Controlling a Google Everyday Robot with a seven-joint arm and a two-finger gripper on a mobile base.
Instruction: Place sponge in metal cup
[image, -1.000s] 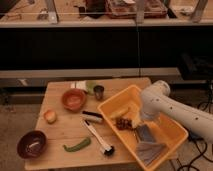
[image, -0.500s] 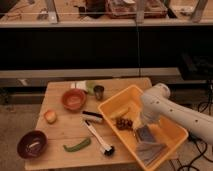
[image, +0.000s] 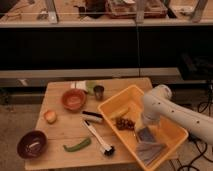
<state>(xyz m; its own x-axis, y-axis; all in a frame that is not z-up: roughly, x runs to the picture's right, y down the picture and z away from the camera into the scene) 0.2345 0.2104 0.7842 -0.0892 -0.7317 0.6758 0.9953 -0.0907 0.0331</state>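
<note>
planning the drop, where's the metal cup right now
In the camera view the metal cup stands near the far edge of the table, between the orange bowl and the yellow bin; the gripper is inside that bin.

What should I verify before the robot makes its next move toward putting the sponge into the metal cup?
1. The metal cup upright on the table: ok, it stands beside the orange bowl.
2. The sponge located: cannot tell; the blue-grey thing in the yellow bin may be it.
3. The hand near the sponge: cannot tell; the hand is down inside the yellow bin, right of the cup.
4. The hand carrying the sponge: cannot tell.
5. Free way to the cup: not ok, the hand probably must rise over the bin's rim first.
</note>
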